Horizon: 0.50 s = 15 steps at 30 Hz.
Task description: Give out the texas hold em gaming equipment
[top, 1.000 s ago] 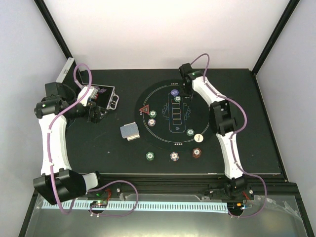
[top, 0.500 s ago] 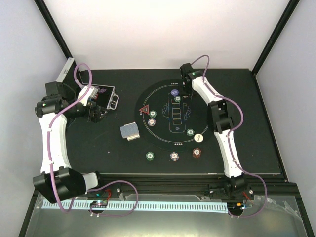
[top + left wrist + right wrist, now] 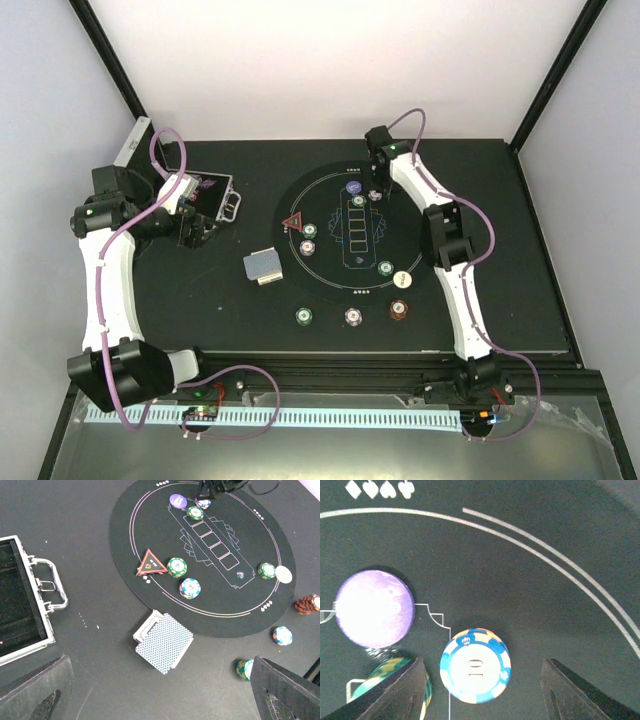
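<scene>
Jaws of our right gripper (image 3: 482,682) stand spread around a blue-and-white chip (image 3: 475,672) on the far side of the mat (image 3: 530,595), gripping nothing; our left gripper (image 3: 160,692) gapes wide, empty.

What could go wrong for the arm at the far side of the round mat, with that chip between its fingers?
1. The blue-and-white chip lies flat between the right gripper's open jaws, touching neither. Sideways drift while lifting might push it off its spot.
2. A green chip sits right beside one finger, with the purple disc close by. That finger may knock them.
</scene>
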Each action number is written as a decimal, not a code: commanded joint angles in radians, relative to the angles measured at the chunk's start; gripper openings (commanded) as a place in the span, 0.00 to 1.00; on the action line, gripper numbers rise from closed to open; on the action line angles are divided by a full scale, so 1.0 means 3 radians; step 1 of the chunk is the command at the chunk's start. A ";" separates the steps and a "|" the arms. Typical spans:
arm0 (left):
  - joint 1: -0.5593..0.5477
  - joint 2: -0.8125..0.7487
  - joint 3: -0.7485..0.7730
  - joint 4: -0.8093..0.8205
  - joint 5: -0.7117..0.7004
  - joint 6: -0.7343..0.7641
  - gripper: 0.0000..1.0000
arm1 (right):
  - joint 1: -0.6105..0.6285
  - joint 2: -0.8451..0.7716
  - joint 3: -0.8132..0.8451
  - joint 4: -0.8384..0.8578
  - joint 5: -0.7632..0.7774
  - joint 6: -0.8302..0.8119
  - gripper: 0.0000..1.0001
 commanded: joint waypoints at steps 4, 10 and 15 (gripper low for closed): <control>0.0034 -0.0068 0.0131 -0.0039 0.0123 0.0010 0.99 | -0.0018 -0.0924 -0.0148 -0.0117 0.0134 0.0025 0.66; 0.0032 -0.0122 0.0142 -0.0056 0.0151 -0.0020 0.99 | 0.0392 -0.2136 -0.1932 0.0410 0.0284 0.0152 0.68; 0.0029 -0.0192 0.0021 -0.0094 0.0218 0.0100 0.99 | 0.1090 -0.3112 -0.3355 0.0740 0.0381 0.0511 0.76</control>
